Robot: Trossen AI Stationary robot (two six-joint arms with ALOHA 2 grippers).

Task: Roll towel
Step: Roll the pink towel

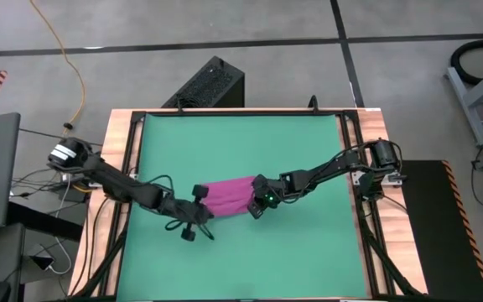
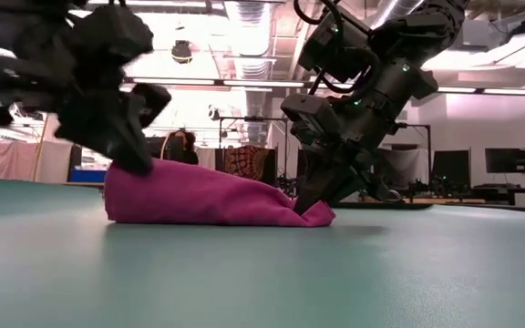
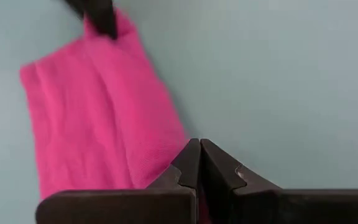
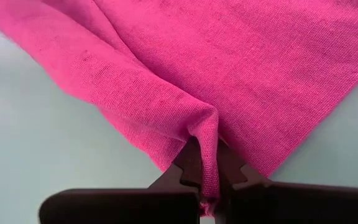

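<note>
- near the middle of the high view, slightly below centre, the towel (image 1: 229, 199) lies bunched on the green mat (image 1: 309, 151) that covers the surface, with one tool at each end.
- the right tool (image 4: 207, 171) pinches a folded ridge of the cloth between its fingers; the fabric visibly runs down through them in the right wrist view.
- the left tool (image 3: 199, 163) has its fingers pressed together at the towel's other end; whether any cloth is caught between them is hard to tell from the left wrist view.
- risk: with such a thin pinch on the right, a pull or twist could slip the fold out, and the roll would loosen.
- risk: if the left tool holds nothing, that end may drag or stay put, so the cloth would skew into a cone, not an even roll.
- risk: the smooth mat offers little grip, so the whole bundle could slide along it.
- material: thin magenta-pink knit, fine weave showing, soft and limp, with rounded creases; in the low view it sits as a low wedge tapering toward the right tool.
</note>
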